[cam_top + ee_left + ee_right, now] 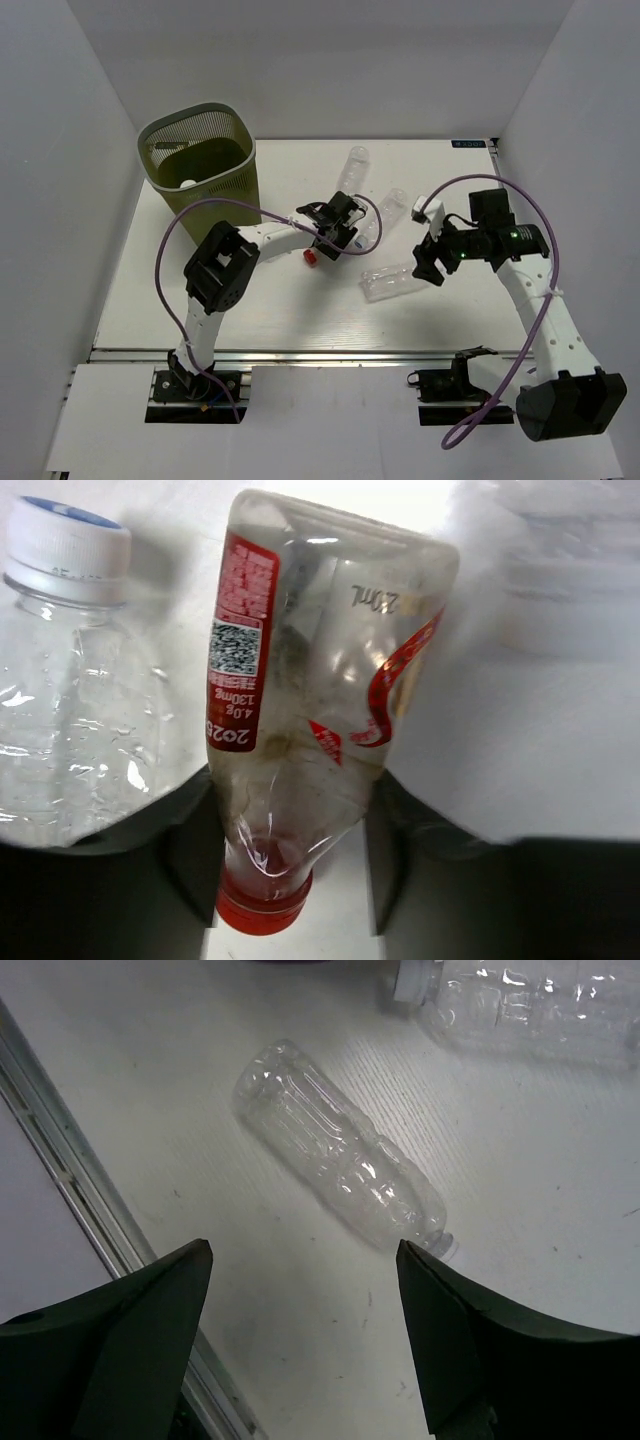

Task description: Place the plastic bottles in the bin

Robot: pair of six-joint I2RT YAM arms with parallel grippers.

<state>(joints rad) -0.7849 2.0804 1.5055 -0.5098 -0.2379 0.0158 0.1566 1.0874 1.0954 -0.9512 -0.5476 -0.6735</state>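
Nearest the arm bases, the right gripper [305, 1250] is hovering with its jaws spread wide and nothing between them. It is looking down on a clear ribbed bottle [340, 1160] that is lying on its side on the white table [140, 300], just beyond the fingertips and not touching them. A little farther in, near the middle of the table, the left gripper [292, 800] is clamping a red-capped bottle [320, 680] with a red label. Its fingers [190, 840] are pressing in on either side of the shoulder, just above the cap, and the bottle is not visibly lifted. Just beside it, a clear bottle with a white-and-blue cap [70, 680] is lying outside the grip. Farther back, another clear bottle [355, 165] is resting near the far edge, so at least four bottles are showing on the table. The olive-green wire-mesh bin [240, 185] is standing upright at the far-left corner, well apart from both grippers. Something pale is showing inside it, but whether that is a bottle cannot be told. Judging from this, the task is looking far from finished: one bottle is being grasped for the carry to the bin, the right arm is lining up on a second, and the others are waiting their turn.
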